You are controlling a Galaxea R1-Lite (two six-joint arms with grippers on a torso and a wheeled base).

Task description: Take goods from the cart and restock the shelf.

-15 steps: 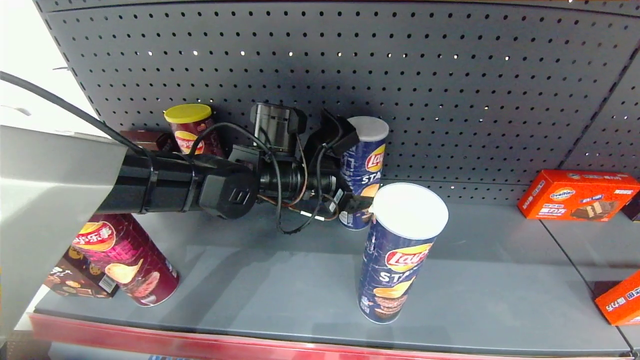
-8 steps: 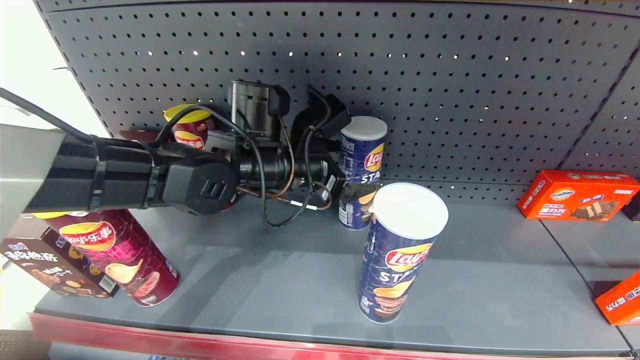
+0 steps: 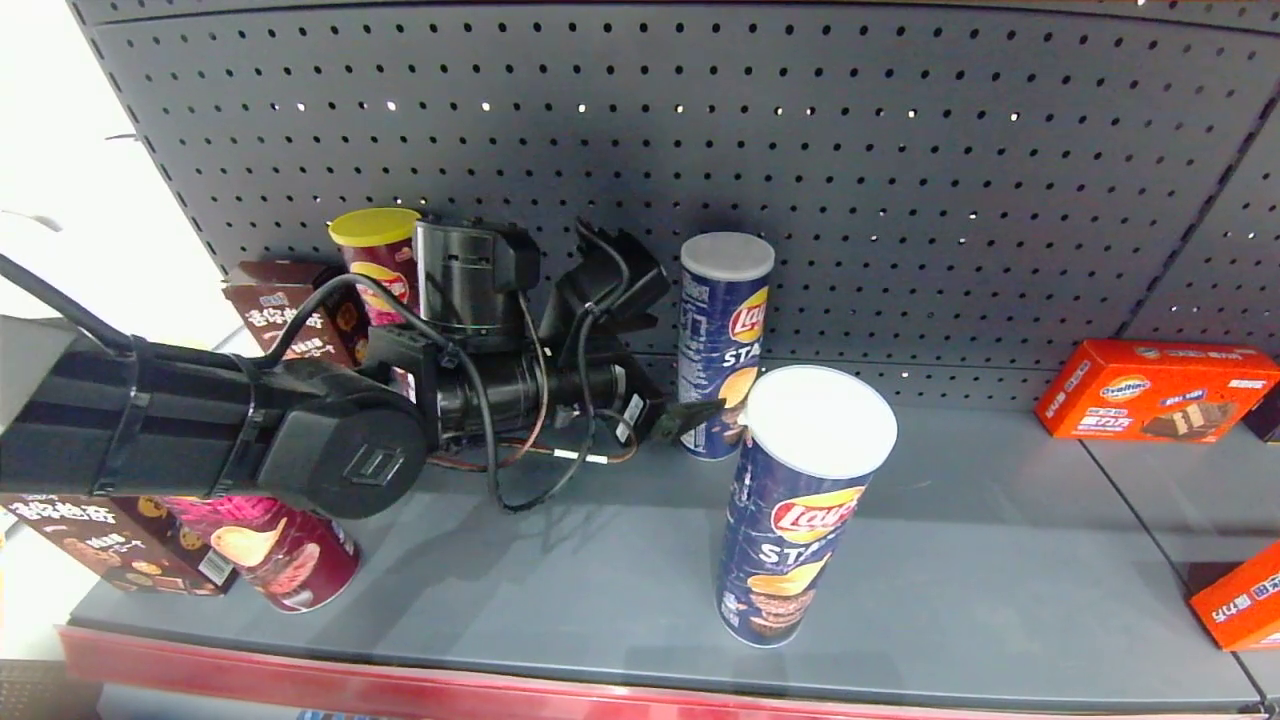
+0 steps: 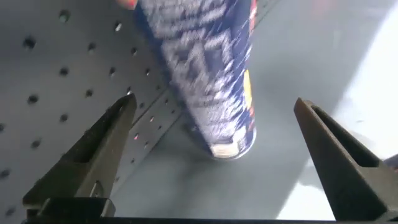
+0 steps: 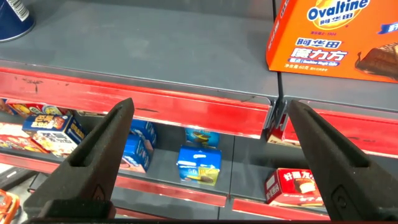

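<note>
My left gripper [image 4: 214, 102] is spread wide and holds nothing. The back can [image 3: 727, 330] stands upright at the rear of the shelf [image 3: 1000, 560], close against the back panel [image 3: 900, 200]. It sits just beyond my fingertips and in line with the gap between them. From that I judge it is set down, and the next job is getting my arm out without spoiling that.

The risk is my lower finger [image 3: 690, 412]. It lies just beside the foot of the back can, and I cannot tell whether it grazes the can. A sideways drift or a turn of my wrist as I pull out would catch that tall, narrow tube low down and tip it.

The front can [image 3: 800, 500] stands near the same fingertip, toward the shelf's front edge. A swing that way would knock it over, and it could roll off.

My forearm crosses the left end of the shelf. It passes in front of the yellow-lidded can [image 3: 380, 245] and above the red can [image 3: 290, 555] and the brown box [image 3: 100, 545] at the front left corner. Dropping the elbow could shove those off the edge.

My right gripper [image 5: 214, 168] also gapes with nothing in it, low in front of the shelf's red front edge, below the orange box [image 5: 329, 37].
</note>
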